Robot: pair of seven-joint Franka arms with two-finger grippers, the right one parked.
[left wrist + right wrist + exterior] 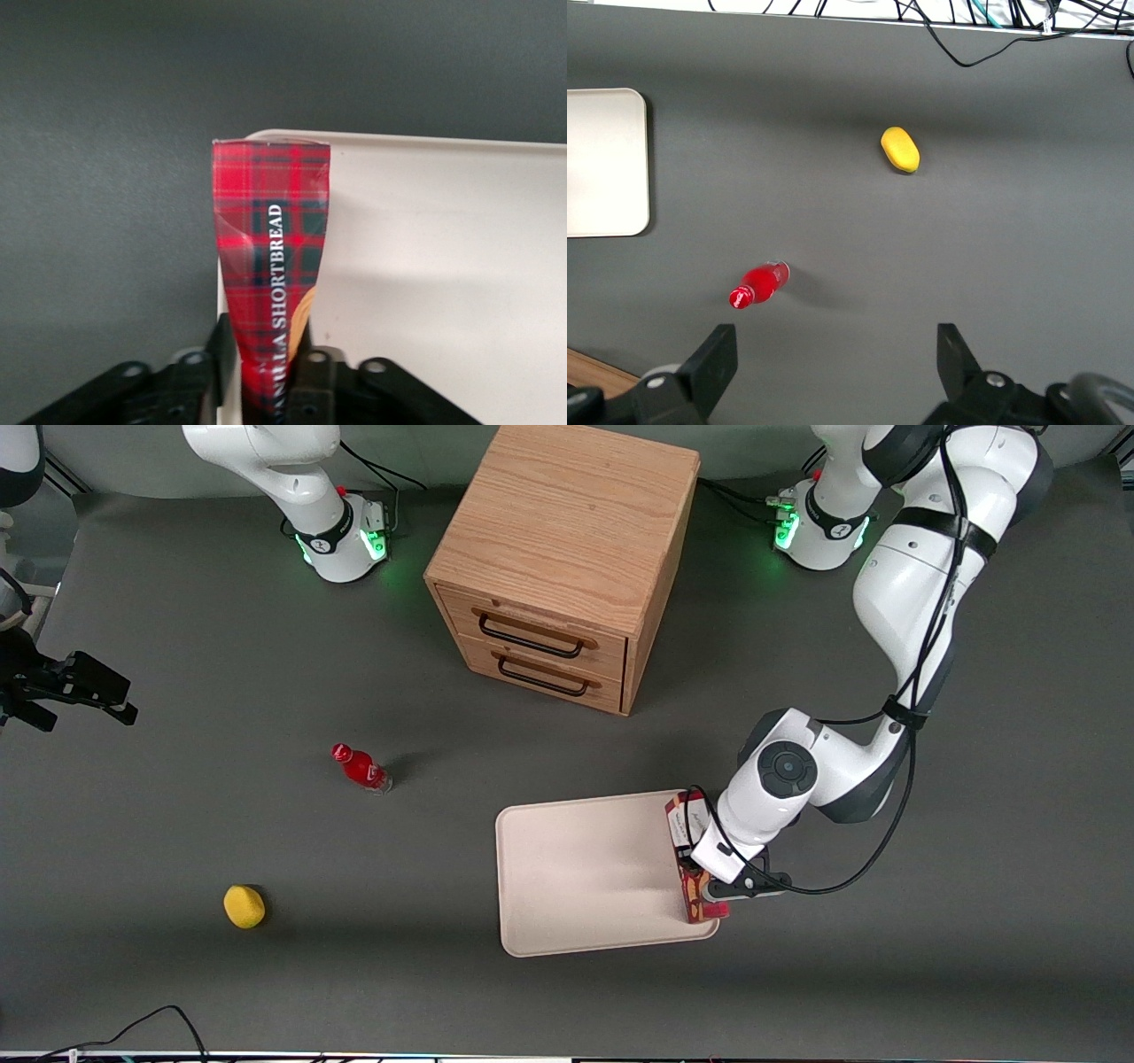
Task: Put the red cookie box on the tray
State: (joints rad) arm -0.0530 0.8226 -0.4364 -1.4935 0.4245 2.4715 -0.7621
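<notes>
The red cookie box [694, 890], a long tartan carton, stands on its narrow side along the edge of the tray [576, 868] toward the working arm's end. Its white label end points toward the drawer cabinet, and its other end reaches the tray's rim nearest the front camera. My left gripper [702, 877] comes down on the box from above. In the left wrist view the gripper [266, 359] is shut on the red cookie box [270, 257], with black fingers [310, 367] pressed on both sides. The tray [443, 266] shows beside and under the box. I cannot tell whether the box touches the tray.
A wooden two-drawer cabinet [567, 558] stands farther from the front camera than the tray. A small red bottle [361, 767] and a yellow lemon-like object [244, 906] lie toward the parked arm's end. A black cable runs along the table's front edge.
</notes>
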